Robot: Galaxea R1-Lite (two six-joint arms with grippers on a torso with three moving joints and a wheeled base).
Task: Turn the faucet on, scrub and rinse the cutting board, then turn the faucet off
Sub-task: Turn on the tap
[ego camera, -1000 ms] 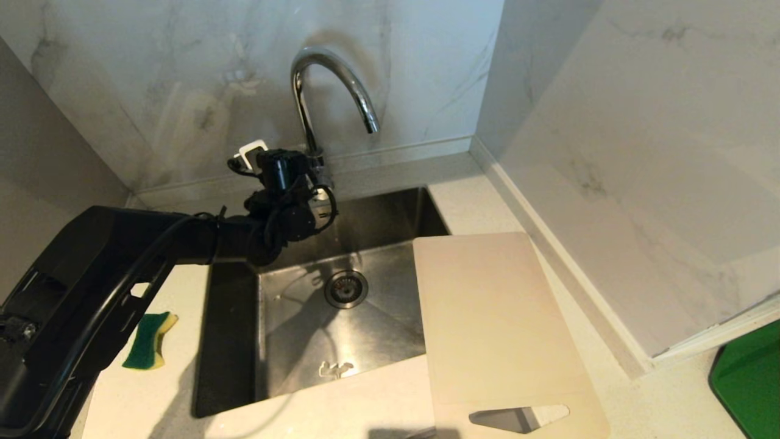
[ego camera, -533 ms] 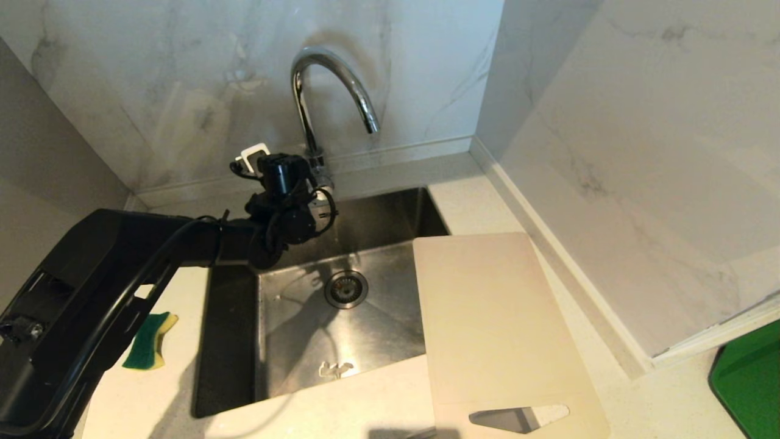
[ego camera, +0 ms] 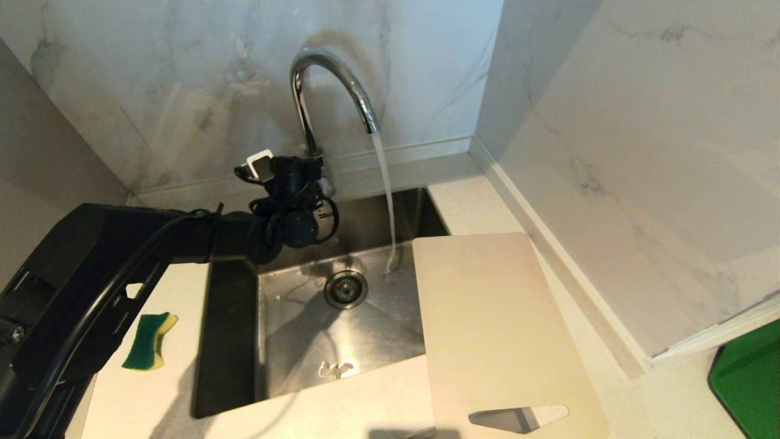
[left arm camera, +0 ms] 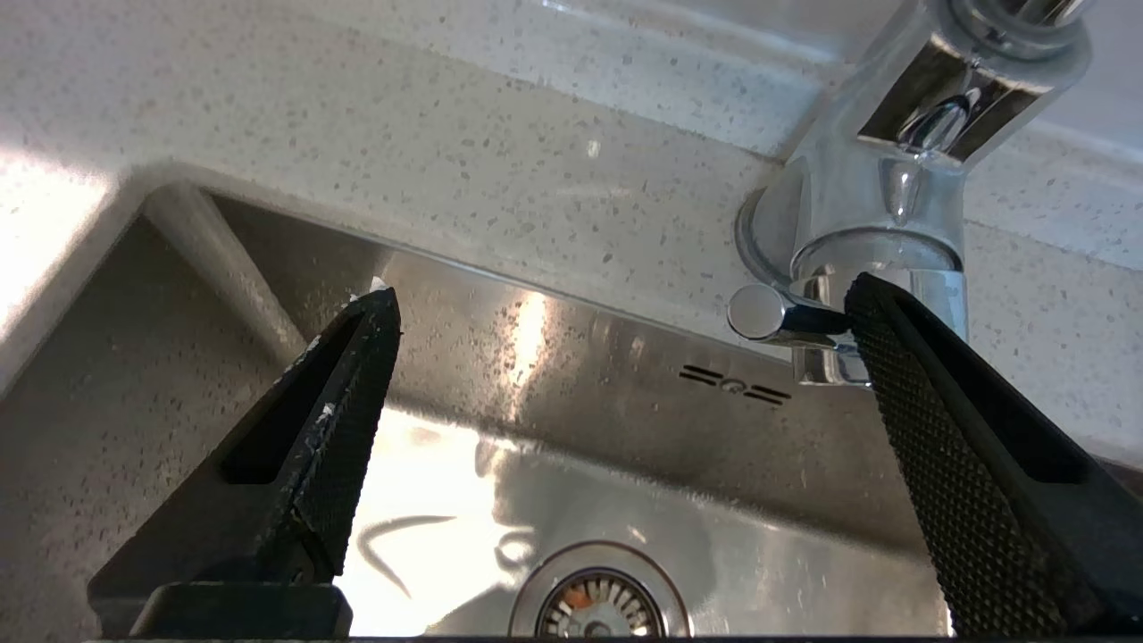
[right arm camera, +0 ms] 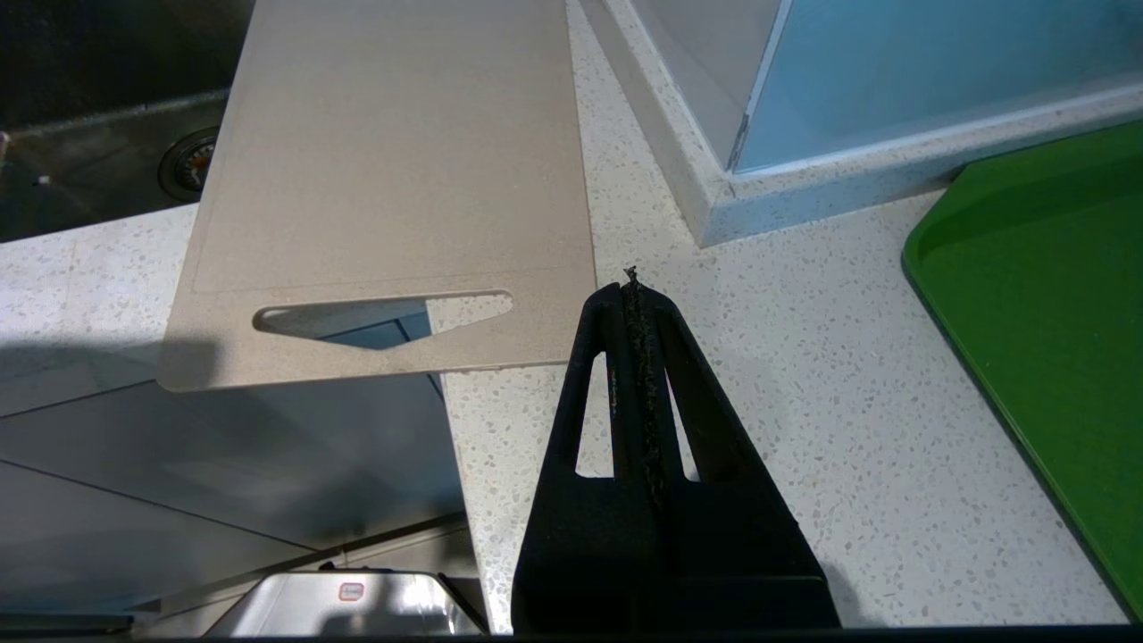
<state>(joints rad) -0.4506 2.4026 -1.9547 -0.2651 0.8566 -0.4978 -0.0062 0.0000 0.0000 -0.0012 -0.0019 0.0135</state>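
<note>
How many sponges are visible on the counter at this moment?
1. A green and yellow sponge lies on the counter left of the sink, just right of the left arm. None shows elsewhere, though the arm could hide another.

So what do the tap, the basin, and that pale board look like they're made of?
The faucet looks like chrome-plated metal: mirror-bright, with sharp reflections. The sink seems to be brushed stainless steel: grey, with a soft streaky sheen. The cutting board looks like matte cream plastic, thin and even with no visible grain, though that is only how it looks.
</note>
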